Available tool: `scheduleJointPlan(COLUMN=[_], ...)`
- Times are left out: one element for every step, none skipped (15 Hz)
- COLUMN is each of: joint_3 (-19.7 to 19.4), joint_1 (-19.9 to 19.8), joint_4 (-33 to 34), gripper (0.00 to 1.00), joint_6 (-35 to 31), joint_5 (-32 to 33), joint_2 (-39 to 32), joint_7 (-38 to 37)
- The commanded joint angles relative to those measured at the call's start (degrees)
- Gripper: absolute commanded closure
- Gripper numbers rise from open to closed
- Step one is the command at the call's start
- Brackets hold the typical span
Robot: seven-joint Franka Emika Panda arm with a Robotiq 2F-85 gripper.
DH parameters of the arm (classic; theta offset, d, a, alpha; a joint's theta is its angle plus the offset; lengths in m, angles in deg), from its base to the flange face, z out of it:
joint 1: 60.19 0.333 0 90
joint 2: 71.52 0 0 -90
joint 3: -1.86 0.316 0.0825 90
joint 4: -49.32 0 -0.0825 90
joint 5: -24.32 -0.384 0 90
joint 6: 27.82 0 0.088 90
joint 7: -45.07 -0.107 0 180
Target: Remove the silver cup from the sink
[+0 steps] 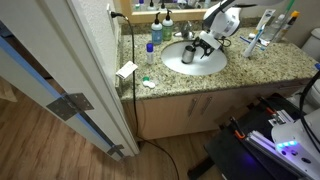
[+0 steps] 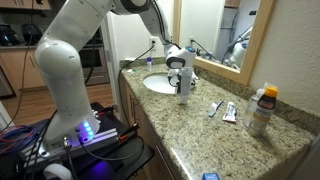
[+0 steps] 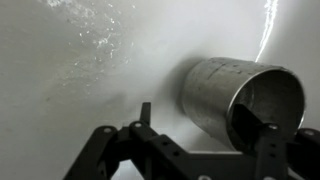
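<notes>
The silver cup (image 3: 235, 100) stands upright on the white bottom of the sink (image 3: 90, 80), its open mouth towards the camera. My gripper (image 3: 205, 135) is open and low in the basin. Its right finger reaches into the cup's mouth. Its left finger stands outside the cup's wall with a small gap. In both exterior views the gripper (image 1: 192, 52) (image 2: 184, 88) is down in the oval sink (image 1: 210, 62) (image 2: 155, 84), and in the first the cup is visible beside it.
The speckled granite counter (image 1: 250, 68) (image 2: 200, 125) holds a blue-capped bottle (image 1: 151, 52), a toothbrush, a tube (image 2: 230, 113) and an orange-capped bottle (image 2: 262, 108). A mirror rises behind the sink. A door (image 1: 70, 70) stands beside the counter.
</notes>
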Motion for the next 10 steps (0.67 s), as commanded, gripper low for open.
scheduleJointPlan(joint_3=[0.11,0.18,0.29,0.31,0.33,0.41,0.46,0.39,0.46,0.51], joint_1=[-0.21,-0.34,-0.54,-0.62,-0.76,-0.95,-1.11,-1.15,-1.34,-1.50], joint_4=[-0.08,-0.16,-0.17,-0.19,-0.22,-0.19,-0.22,-0.24,-0.30,-0.32], gripper=[0.48,0.54,0.62,0.68,0.76,0.82,0.90,0.95,0.99,1.00], joint_6=[-0.15,-0.21,-0.27,-0.29,-0.43,-0.35,-0.39,-0.51,-0.54,-0.63], joint_5=[-0.28,-0.38,-0.57,-0.70,-0.77,-0.86,-0.97,-0.99,-1.10,-1.21], joint_2=[0.04,0.10,0.11,0.15,0.16,0.17,0.21,0.23,0.31,0.34], joint_7=[0.85,1.08,1.31,1.36,1.60,1.79,1.92,1.91,2.06,2.19])
